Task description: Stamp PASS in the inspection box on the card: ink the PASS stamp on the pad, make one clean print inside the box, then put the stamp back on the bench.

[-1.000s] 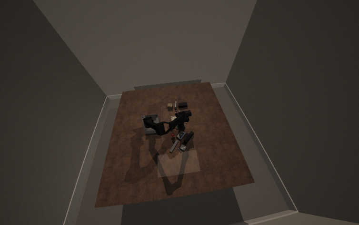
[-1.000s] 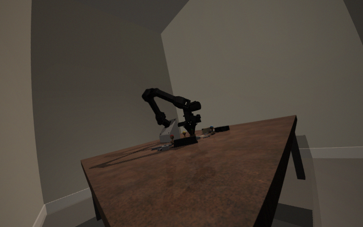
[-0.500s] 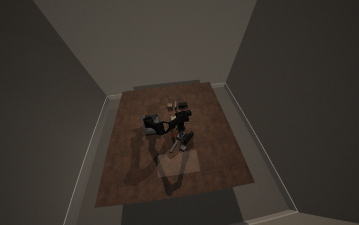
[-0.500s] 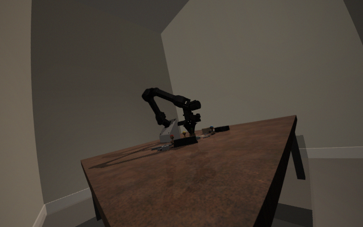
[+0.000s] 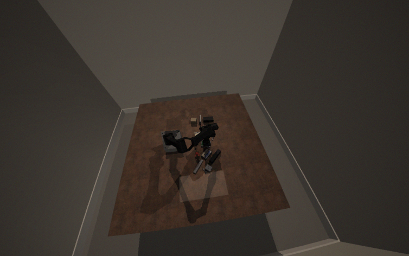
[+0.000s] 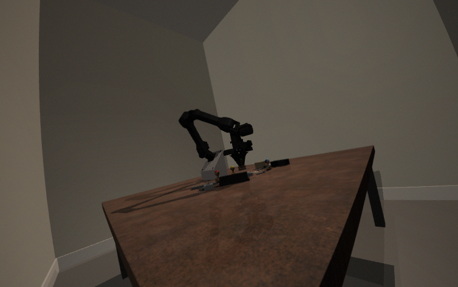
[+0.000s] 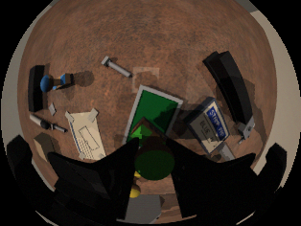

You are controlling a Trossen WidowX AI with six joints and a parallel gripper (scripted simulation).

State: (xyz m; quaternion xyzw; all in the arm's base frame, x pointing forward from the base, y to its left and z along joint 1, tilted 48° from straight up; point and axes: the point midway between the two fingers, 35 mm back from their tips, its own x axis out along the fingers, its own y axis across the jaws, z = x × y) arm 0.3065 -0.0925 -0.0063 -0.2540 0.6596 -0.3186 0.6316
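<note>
You can't read the held stamp's underside; its green-topped handle [image 7: 154,162] covers part of it in the wrist view. Your gripper [image 5: 206,147] [image 6: 241,166] [image 7: 151,141] hides the near end of the green ink pad [image 7: 155,112]. Fine print on the card [image 7: 86,134] is too small for you. The yellow-knobbed stamp [image 6: 232,169] [image 7: 134,192] is partly blocked from you by a finger in the wrist view.

Between the card [image 7: 87,135] and the green pad [image 7: 154,111] runs a narrow strip of open bench, while the blue pad's box [image 7: 208,125] and the black block [image 7: 231,85] crowd the pad's other side and a bolt [image 7: 116,67] lies beyond.
</note>
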